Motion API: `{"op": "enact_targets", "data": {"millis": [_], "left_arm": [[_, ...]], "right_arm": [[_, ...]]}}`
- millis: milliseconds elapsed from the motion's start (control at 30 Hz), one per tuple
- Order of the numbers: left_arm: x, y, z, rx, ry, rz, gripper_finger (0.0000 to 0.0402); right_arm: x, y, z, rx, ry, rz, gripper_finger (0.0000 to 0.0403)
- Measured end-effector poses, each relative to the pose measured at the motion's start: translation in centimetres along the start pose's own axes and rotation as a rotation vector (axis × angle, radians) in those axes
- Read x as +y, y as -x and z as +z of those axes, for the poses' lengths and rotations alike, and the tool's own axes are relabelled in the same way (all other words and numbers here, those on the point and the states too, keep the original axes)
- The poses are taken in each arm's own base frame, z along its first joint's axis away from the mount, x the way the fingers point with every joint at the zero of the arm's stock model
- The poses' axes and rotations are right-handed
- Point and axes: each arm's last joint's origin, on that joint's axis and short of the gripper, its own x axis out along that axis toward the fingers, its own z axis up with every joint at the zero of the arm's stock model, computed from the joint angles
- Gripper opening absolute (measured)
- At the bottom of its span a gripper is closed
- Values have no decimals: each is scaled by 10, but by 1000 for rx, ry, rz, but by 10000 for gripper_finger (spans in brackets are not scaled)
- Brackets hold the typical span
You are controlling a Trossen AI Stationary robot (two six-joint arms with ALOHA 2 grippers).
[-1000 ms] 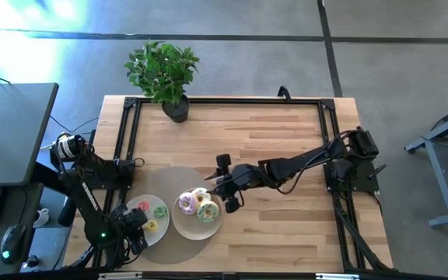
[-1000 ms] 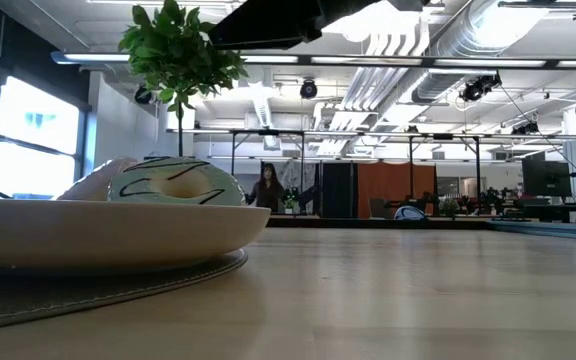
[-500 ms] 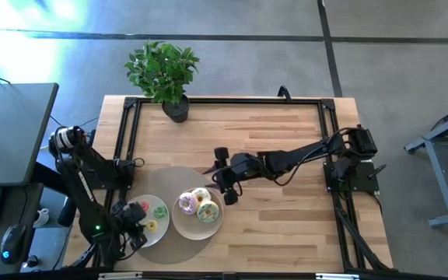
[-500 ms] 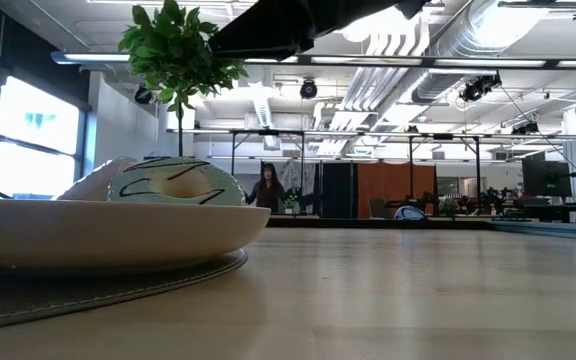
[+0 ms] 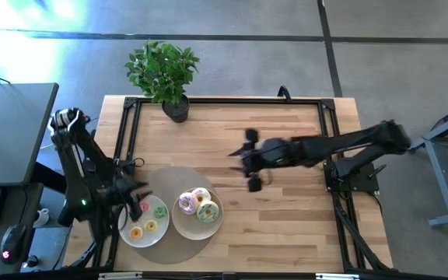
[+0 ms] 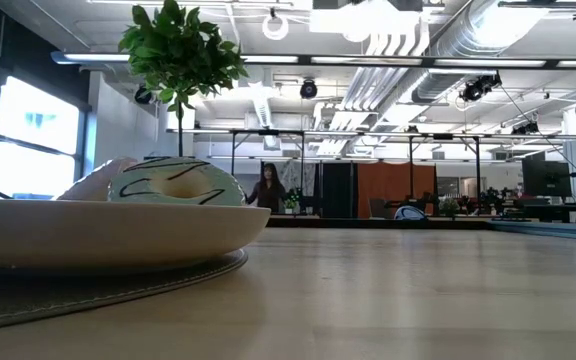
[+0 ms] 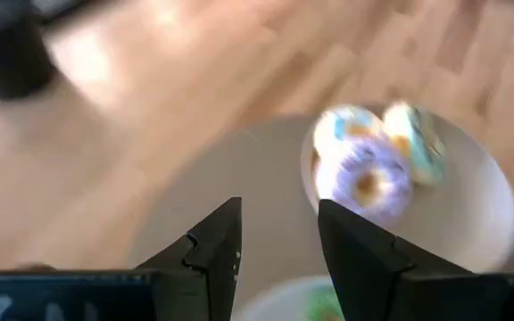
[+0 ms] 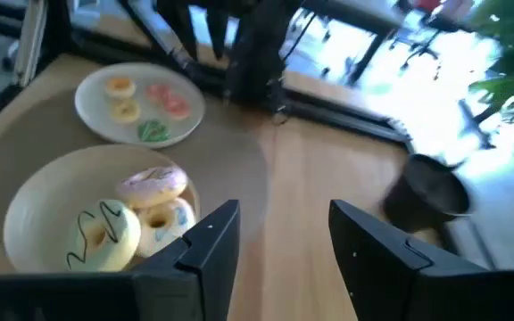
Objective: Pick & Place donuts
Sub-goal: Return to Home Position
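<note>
Squarely on the wooden table (image 5: 286, 225) lies a round grey mat (image 5: 169, 179), and both white plates sit on it, side by side.

The larger plate (image 5: 188, 229), on the half of the mat nearer the right arm, holds three big rings packed together and touching. The pink donut (image 5: 187, 204) has pale pink frosting with fine streaks. The cream-white donut (image 5: 201, 194) lies just beside it. The green donut (image 5: 207, 211) has pale green frosting crossed by thin dark drizzle lines, and it shows a tan inner ring around its hole. In the low view the green one sits foremost above the plate's rim, with the pink one behind it.

The smaller plate (image 5: 162, 232), on the mat's other half, holds five mini donuts (image 8: 125, 110). Two are yellow, two reddish-pink and one green, and they lie flat and slightly apart.

The left gripper (image 7: 277, 207) hangs above the mat's edge beside the smaller plate. Its fingers are a moderate gap apart, with nothing between them. The right gripper (image 8: 282, 212) is off the mat, over bare wood on the side toward the right arm's base. Its fingers are partly open and empty.

A potted plant (image 5: 162, 70) stands well beyond the mat at the table's far edge.
</note>
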Motion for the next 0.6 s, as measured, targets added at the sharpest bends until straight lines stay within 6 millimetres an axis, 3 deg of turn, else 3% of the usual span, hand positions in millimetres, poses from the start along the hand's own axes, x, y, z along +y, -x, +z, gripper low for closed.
{"op": "enact_targets", "data": {"millis": [200, 300, 400, 500, 600], "left_arm": [[39, 11, 27, 33, 14, -17, 147], [52, 9, 34, -127, 11, -73, 147], [65, 5, 38, -351, 31, -159, 147], [77, -3, 32, -321, 78, -184, 147], [77, -11, 21, -339, 108, -239, 147]], "right_arm": [[-19, 73, 9, -29, -203, -44, 161], [-23, 92, 7, -34, -217, -46, 162], [-20, 95, -10, -85, -215, -10, 166], [-15, 87, -40, -185, -237, 54, 167], [-20, 90, -68, -298, -294, 74, 165]]}}
